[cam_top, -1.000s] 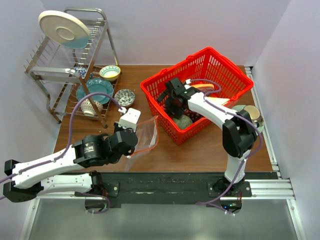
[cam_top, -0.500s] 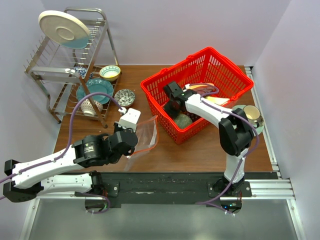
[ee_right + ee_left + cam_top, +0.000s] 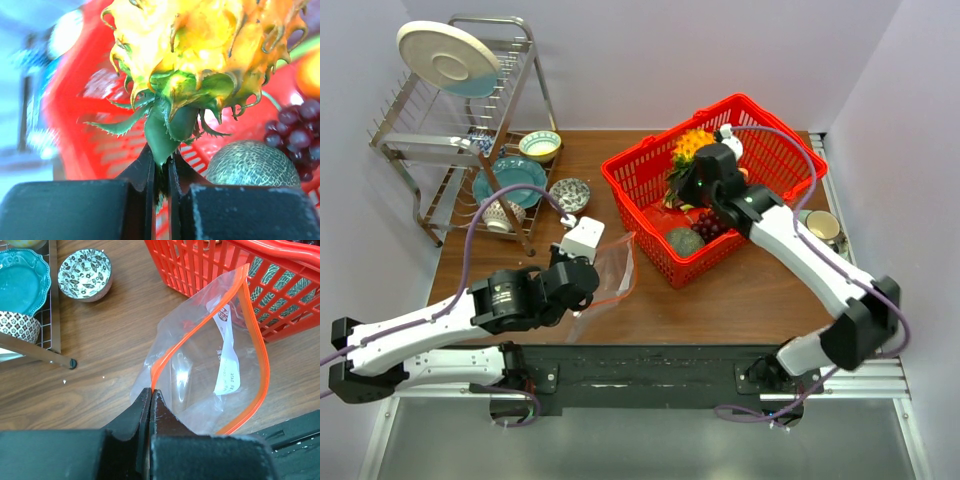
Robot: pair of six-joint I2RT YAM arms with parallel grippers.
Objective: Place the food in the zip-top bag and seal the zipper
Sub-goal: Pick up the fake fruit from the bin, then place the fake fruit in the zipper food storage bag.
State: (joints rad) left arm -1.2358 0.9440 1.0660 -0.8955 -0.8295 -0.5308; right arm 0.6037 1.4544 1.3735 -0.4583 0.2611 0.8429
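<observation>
The yellow-orange pineapple point(image 3: 691, 146) hangs over the red basket point(image 3: 782, 150), with my right gripper point(image 3: 706, 172) shut on it. In the right wrist view the jaws point(image 3: 161, 159) pinch the green crown below the pineapple point(image 3: 200, 40). The purple grape bunch point(image 3: 708, 224) lies in the basket beside a green netted melon point(image 3: 684, 241); the grape bunch point(image 3: 296, 131) also shows in the right wrist view. The clear zip-top bag point(image 3: 612, 265) stands on the table left of the basket. My left gripper point(image 3: 151, 391) is shut on the bag's point(image 3: 215, 365) red-orange zipper point(image 3: 260, 347), and the mouth gapes open.
A dish rack point(image 3: 450, 140) with a plate, a teal dish and bowls stands at the back left. A patterned bowl point(image 3: 569, 193) sits between the rack and the basket. A cream-coloured cup point(image 3: 823, 228) stands right of the basket, near the table's right edge.
My right gripper closed on the pineapple's crown down in the basket and lifted it up above the rim, the arm swinging out to the right. The left arm and bag stayed still.
</observation>
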